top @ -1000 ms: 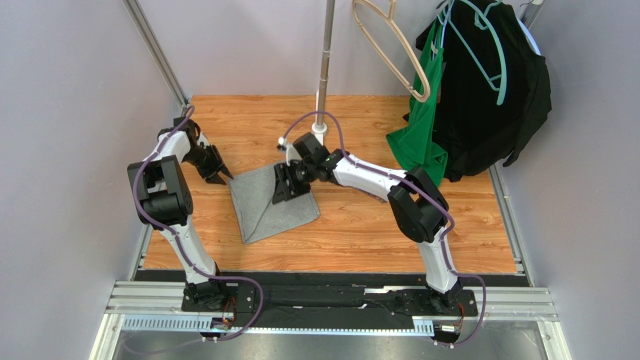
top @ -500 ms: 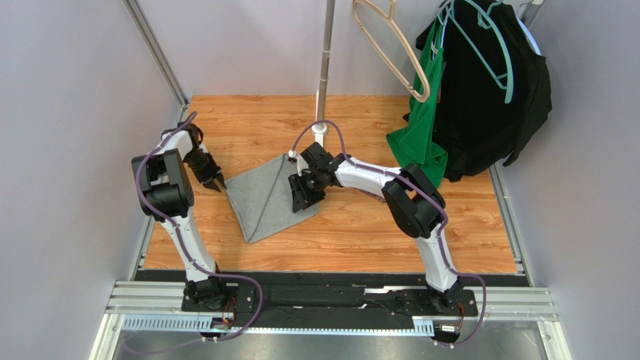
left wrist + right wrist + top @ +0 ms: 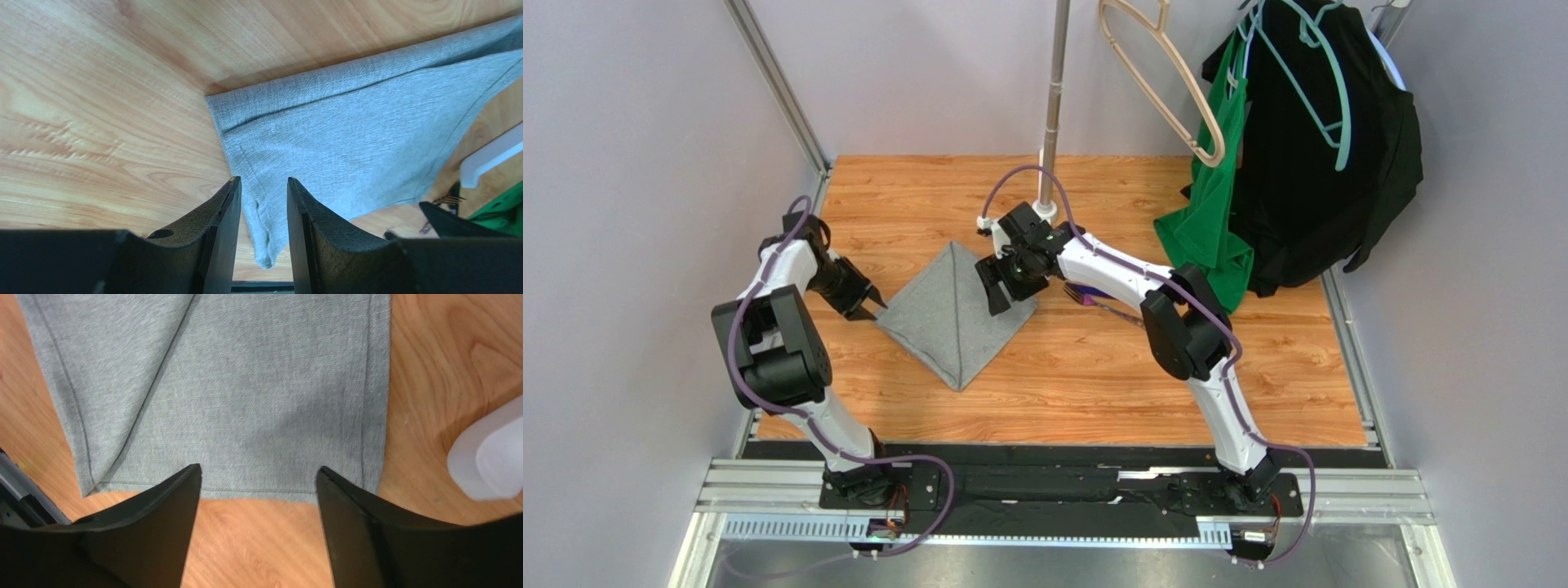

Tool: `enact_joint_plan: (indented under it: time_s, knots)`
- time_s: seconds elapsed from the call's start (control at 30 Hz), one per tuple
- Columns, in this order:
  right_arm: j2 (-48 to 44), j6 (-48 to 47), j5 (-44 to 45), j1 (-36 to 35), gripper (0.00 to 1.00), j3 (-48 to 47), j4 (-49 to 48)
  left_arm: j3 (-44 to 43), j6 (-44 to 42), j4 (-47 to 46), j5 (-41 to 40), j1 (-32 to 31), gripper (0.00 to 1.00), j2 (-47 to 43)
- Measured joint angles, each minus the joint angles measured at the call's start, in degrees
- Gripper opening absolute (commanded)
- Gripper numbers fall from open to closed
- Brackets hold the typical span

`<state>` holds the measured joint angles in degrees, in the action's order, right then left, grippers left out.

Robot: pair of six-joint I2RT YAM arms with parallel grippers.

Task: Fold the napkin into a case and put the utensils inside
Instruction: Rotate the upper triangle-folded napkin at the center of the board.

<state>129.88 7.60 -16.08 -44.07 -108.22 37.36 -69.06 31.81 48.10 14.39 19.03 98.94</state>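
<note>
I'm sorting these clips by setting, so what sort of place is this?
Most likely a robotics lab test cell: plain grey panels wall in a wood-grain table, the left arm and right arm are bolted to an aluminium rail, and garments hang at the back.

Wood-grain tabletop (image 3: 1284,380) enclosed by plain grey walls (image 3: 646,123); a metal pole (image 3: 1053,86) and hung garments (image 3: 1320,159) stand behind.

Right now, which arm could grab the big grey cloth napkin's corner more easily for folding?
Probably the left. The left gripper straddles a corner of the soft grey cloth napkin; the right gripper hovers open over a straight edge.
</note>
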Motion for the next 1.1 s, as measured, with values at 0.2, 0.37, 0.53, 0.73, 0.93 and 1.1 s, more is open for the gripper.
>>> enact_joint_plan:
  time_s: [0.2,0.37,0.53,0.73,0.93,1.1]
  knots:
    - [-7.23,-0.44,1.18,-6.84,0.87,3.41,1.55,0.02,2.23,-1.16,2.14,1.09,0.42,2.58]
    - [-7.82,-1.57,3.08,-14.43,0.87,3.63,1.38,0.04,2.49,-2.12,1.86,1.11,0.42,3.93]
    - [-6.93,-3.15,4.31,-18.38,0.88,3.06,1.44,0.00,2.36,-2.08,-0.11,1.25,0.42,4.28]
    - [-2.36,-4.46,6.67,-19.89,0.88,-0.76,2.21,0.00,1.97,-1.05,-1.77,1.38,0.42,6.62]
    - [-0.20,-4.94,8.20,-20.63,0.88,-1.77,3.10,-0.63,1.51,-0.66,-2.34,1.60,0.41,8.59]
    - [-0.20,-5.20,8.59,-20.68,0.88,-1.77,3.26,-1.01,1.44,-0.74,-2.29,1.73,0.39,8.85]
